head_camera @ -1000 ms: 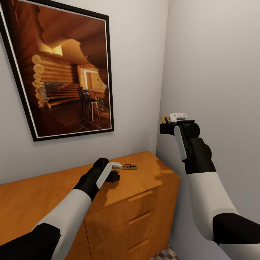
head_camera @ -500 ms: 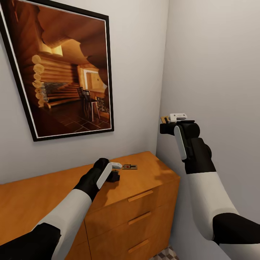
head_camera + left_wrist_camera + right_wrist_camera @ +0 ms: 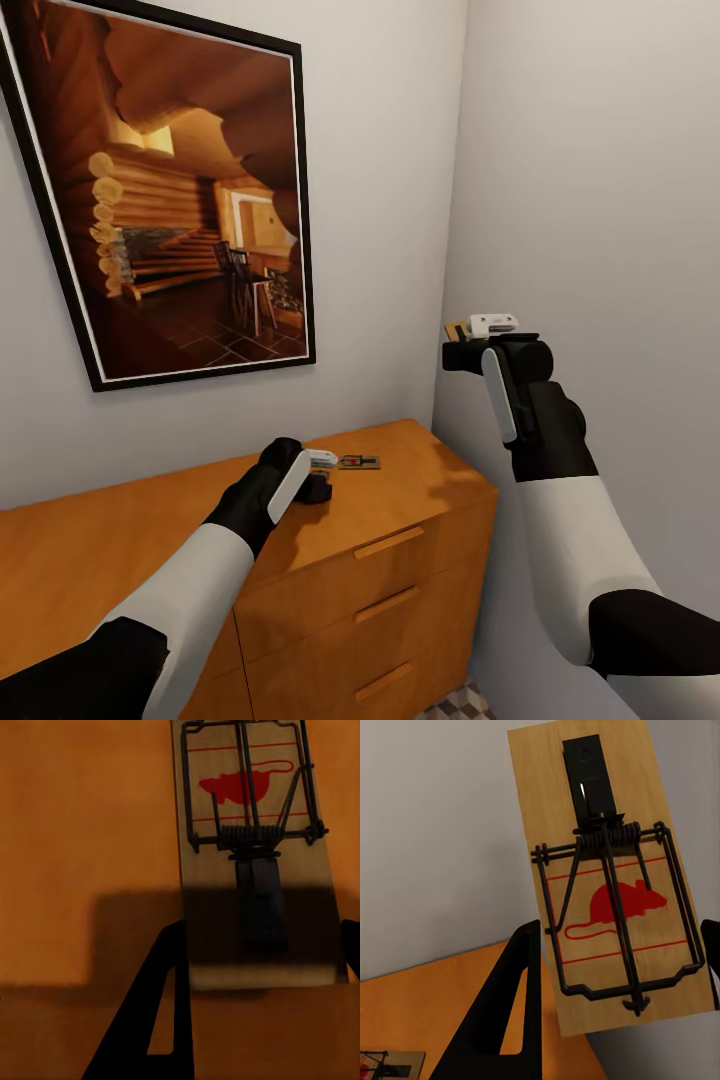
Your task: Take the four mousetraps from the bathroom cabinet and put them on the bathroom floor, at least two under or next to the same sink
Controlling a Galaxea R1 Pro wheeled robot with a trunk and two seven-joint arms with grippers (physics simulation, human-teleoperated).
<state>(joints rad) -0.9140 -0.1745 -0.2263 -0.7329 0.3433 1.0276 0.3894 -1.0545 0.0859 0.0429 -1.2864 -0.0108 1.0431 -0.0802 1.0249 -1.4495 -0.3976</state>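
Mousetraps are what I'm after, and over the last second nothing has shifted: the cabinet (image 3: 300, 540) fills the low 7 o'clock of my head view, and my arms hold as they were. My right gripper (image 3: 462, 345), raised toward 3 o'clock, stays clenched on one mousetrap (image 3: 615, 881). My left gripper (image 3: 322, 478) rests at the cabinet top, fingers (image 3: 161, 1020) closed on the near end of a second trap (image 3: 255, 855), so lifting comes next, I judge.
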